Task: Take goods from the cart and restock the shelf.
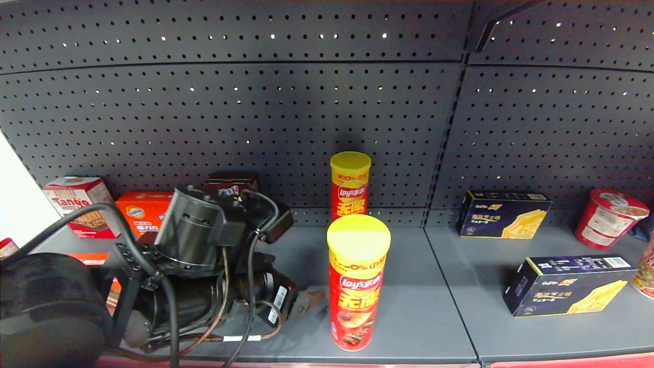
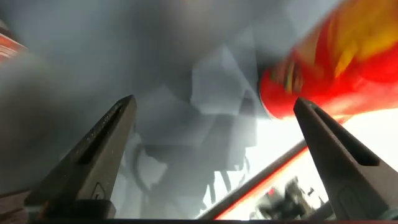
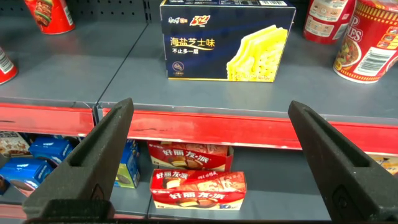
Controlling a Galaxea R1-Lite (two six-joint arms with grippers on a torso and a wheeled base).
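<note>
Two red chip cans with yellow lids stand upright on the grey shelf (image 1: 439, 286), the front can (image 1: 357, 281) near the shelf edge and the back can (image 1: 350, 186) by the pegboard. My left gripper (image 1: 311, 299) lies low on the shelf just left of the front can. In its wrist view the left gripper (image 2: 214, 104) is open, with the red can (image 2: 323, 68) beside one finger and nothing between the fingers. My right gripper (image 3: 210, 109) is open and empty, held in front of the red shelf edge (image 3: 249, 127), facing a dark blue cracker box (image 3: 227, 40).
Dark blue boxes (image 1: 503, 214) (image 1: 569, 286) and a red noodle cup (image 1: 610, 212) occupy the right bay. A wafer box (image 1: 79, 204), an orange box (image 1: 143, 209) and a dark box (image 1: 230, 184) stand behind my left arm. Red boxes (image 3: 199, 186) sit on the lower shelf.
</note>
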